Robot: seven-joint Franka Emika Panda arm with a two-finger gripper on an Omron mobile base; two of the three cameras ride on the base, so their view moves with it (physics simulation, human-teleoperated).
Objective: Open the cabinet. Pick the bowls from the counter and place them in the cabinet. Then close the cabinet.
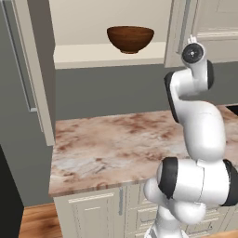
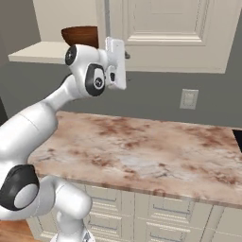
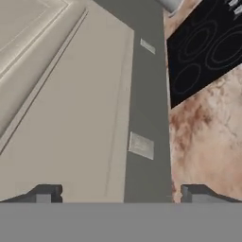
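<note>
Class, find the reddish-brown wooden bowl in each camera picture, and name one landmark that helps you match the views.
Left base view: wooden bowl top centre, on the open cabinet's shelf.
Right base view: upper left, its base behind the arm.
Hand view: the bowl is not in it.
Shared landmark: the marbled counter.

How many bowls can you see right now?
1. A brown wooden bowl sits on the shelf inside the open cabinet, above the counter. A second bowl may be hidden from these cameras; none stands on the visible stretch of counter.
</note>
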